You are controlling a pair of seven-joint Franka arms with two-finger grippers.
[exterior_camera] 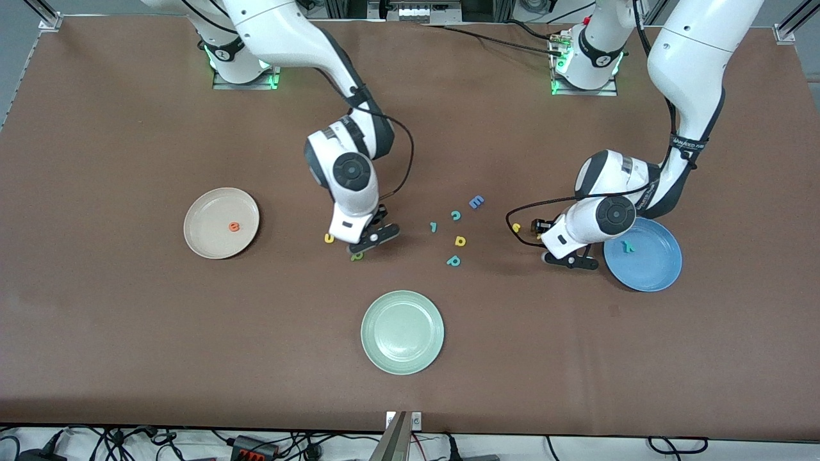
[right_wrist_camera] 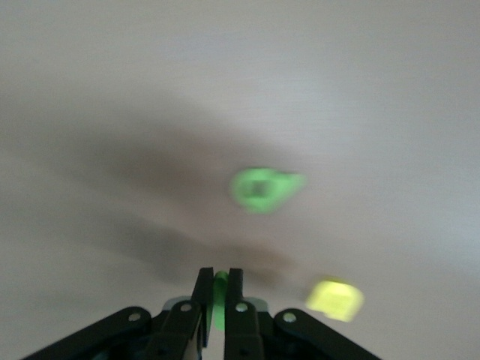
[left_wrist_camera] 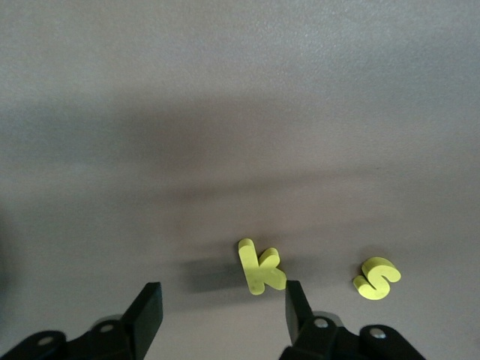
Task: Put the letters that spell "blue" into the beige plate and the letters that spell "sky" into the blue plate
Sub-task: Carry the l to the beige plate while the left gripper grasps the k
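Green bar l (right_wrist_camera: 220, 301) sat pinched between your right gripper (right_wrist_camera: 217, 298) fingers, largely hidden, above blurred green b (right_wrist_camera: 264, 188) and yellow u (right_wrist_camera: 335, 298). Your left gripper (left_wrist_camera: 222, 304) stood parted around yellow k (left_wrist_camera: 259, 266), beside yellow s (left_wrist_camera: 376, 277).

The tabletop (exterior_camera: 128, 320) wears a matt brown covering with a fine, faintly pebbled grain. The yellow k (left_wrist_camera: 259, 267) and yellow s (left_wrist_camera: 376, 277) look like thick, soft foam, matt and smooth-edged. The beige plate (exterior_camera: 204, 238), blue plate (exterior_camera: 660, 272) and pale green plate (exterior_camera: 402, 362) have a smooth satin finish, like plastic. Both arms wear glossy white shells with black joints. The left hand (left_wrist_camera: 221, 309) has matt black fingers (left_wrist_camera: 146, 307) with small metal screws.
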